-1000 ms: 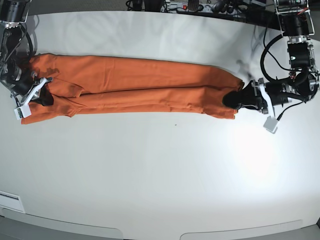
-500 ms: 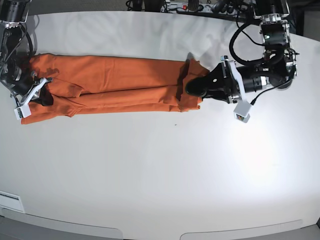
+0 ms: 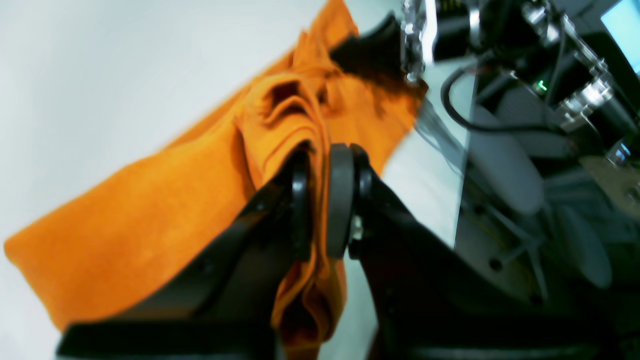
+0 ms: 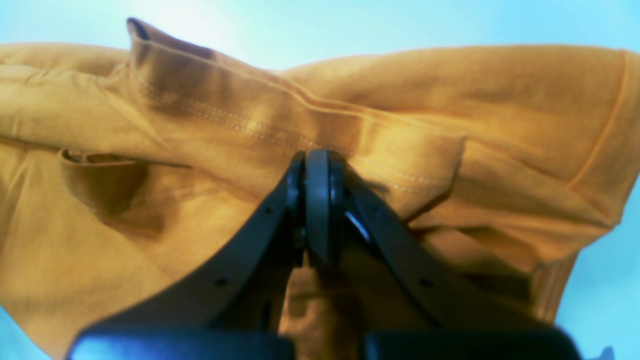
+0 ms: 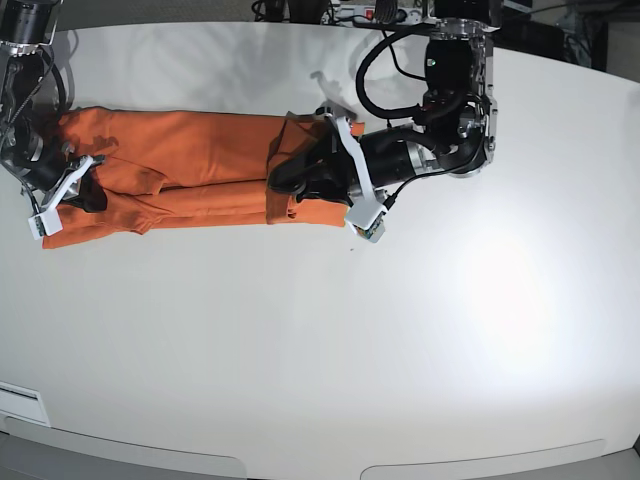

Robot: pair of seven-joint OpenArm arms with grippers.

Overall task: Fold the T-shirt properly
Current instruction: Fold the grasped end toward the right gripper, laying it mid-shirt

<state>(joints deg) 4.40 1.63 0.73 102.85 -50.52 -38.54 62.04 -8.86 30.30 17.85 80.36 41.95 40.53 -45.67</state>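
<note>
Across the upper left of the white table [image 5: 420, 330], T-shirt [image 5: 190, 165] pinned at far left by right gripper [image 5: 78, 185] clamped on its collar end, hem folded leftward in left gripper [image 5: 285, 180]'s pinch.

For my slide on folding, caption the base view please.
Left gripper carries the T-shirt hem across the table while the right gripper pins the collar end.

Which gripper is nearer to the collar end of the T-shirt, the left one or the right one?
The right gripper is nearer: it pinches the T-shirt at the collar end. The left gripper holds the other end, folded back toward the middle.
</note>
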